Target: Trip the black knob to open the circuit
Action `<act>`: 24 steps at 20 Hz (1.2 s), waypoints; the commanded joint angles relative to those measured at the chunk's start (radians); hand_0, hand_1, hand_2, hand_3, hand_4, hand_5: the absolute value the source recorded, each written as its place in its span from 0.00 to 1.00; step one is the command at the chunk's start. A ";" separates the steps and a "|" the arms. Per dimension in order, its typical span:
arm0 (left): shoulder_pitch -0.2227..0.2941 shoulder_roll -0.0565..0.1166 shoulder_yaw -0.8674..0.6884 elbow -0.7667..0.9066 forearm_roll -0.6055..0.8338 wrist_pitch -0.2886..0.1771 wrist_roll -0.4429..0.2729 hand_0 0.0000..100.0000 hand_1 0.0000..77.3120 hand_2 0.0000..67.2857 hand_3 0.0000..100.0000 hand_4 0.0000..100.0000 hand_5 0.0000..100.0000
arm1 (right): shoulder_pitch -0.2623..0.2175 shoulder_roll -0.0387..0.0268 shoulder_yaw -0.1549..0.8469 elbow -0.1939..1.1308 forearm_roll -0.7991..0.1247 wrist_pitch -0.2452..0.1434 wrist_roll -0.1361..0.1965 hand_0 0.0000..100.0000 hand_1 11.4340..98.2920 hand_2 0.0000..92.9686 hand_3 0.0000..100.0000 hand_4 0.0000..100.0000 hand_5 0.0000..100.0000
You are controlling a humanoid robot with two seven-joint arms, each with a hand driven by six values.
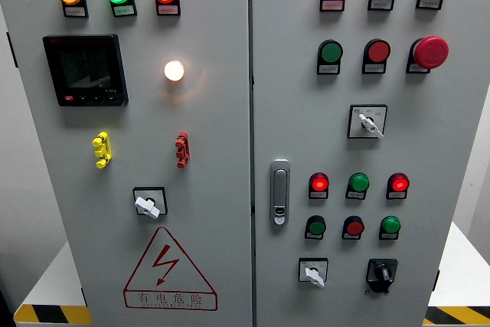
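No hand is seen, so its state cannot be told. The black knob (380,273) is found near the lower right corner of the cabinet (452,135) (beside a white switch (313,273)). The reach is judged not yet begun; the knob must be gripped and turned.

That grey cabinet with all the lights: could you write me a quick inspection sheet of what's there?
Surface: grey cabinet, two closed doors, door handle between.
Job's things: black knob, lower right, untouched.
Clutter: three white knobs; lit orange, green and red lamps; red mushroom button; dark meter screen; lightning warning triangle.
Grippers: nothing seen.
Cables: nothing seen.
Surroundings: yellow-black floor stripes at both lower corners.
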 commanded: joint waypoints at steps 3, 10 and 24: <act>-0.001 0.000 0.000 0.000 0.000 0.000 0.000 0.00 0.00 0.29 0.26 0.10 0.09 | 0.000 -0.0016 0.002 0.000 -0.002 0.000 0.000 0.86 0.34 0.00 0.03 0.00 0.00; 0.000 0.000 0.000 0.000 0.000 0.000 0.000 0.00 0.00 0.29 0.26 0.10 0.09 | 0.015 0.0000 0.267 0.000 -0.225 0.000 -0.008 0.85 0.34 0.00 0.03 0.00 0.00; -0.001 0.000 0.000 0.000 0.000 0.000 0.000 0.00 0.00 0.29 0.26 0.10 0.09 | 0.043 -0.0138 1.008 0.086 -0.926 0.204 -0.026 0.85 0.32 0.00 0.03 0.00 0.00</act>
